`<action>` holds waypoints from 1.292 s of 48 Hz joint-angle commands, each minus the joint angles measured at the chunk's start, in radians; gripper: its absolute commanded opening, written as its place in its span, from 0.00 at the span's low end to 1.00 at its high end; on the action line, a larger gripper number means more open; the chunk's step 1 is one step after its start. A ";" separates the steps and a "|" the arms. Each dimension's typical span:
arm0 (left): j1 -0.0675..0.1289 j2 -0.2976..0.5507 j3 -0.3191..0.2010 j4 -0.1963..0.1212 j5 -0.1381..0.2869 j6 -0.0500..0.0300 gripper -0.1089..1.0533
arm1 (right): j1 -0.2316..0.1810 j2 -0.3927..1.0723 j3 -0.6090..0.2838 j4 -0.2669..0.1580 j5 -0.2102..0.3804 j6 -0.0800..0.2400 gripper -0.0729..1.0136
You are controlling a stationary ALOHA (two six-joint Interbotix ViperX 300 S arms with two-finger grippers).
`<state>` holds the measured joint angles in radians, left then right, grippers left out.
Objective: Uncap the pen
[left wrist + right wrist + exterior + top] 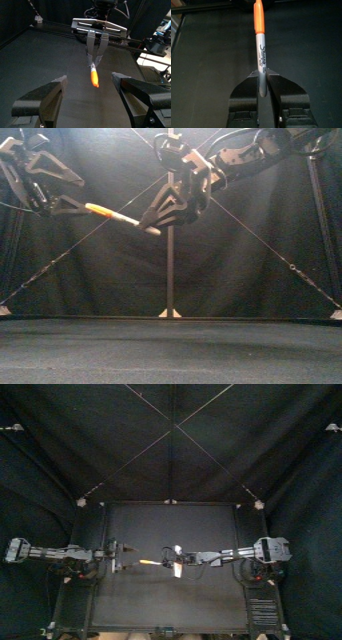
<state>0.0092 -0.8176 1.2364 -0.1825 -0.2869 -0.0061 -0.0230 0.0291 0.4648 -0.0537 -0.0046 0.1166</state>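
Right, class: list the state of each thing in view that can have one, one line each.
Grey marker pen with orange cap: capped, held in the air.
Right gripper: shut on the pen's barrel.
Left gripper: open, holding nothing.

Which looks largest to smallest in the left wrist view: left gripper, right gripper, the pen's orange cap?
1. left gripper, open: largest, but nearest the camera, so real size unsure.
2. right gripper, shut on the pen, farther off.
3. orange cap, clearly smallest.
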 commanded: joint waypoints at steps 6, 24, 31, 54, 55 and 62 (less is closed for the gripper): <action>-0.006 0.069 -0.052 -0.009 -0.034 -0.0015 0.96 | -0.014 -0.052 -0.011 -0.002 -0.034 -0.003 0.48; -0.008 0.092 -0.054 -0.066 -0.037 0.0015 0.96 | -0.017 -0.054 -0.011 -0.015 -0.107 -0.005 0.48; -0.003 0.094 -0.060 -0.072 -0.046 0.0000 0.94 | -0.017 -0.054 -0.011 -0.015 -0.109 -0.005 0.48; -0.006 0.137 -0.084 -0.071 -0.051 0.0031 0.68 | -0.020 -0.052 -0.005 -0.026 -0.112 -0.005 0.48; -0.006 0.141 -0.086 -0.071 -0.049 0.0031 0.66 | -0.020 -0.052 -0.005 -0.026 -0.110 -0.005 0.48; -0.006 0.147 -0.087 -0.071 -0.049 0.0031 0.55 | -0.021 -0.052 0.000 -0.026 -0.110 -0.005 0.48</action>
<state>0.0000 -0.6734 1.1735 -0.2546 -0.3283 -0.0046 -0.0460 0.0215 0.4740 -0.0813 -0.1028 0.1120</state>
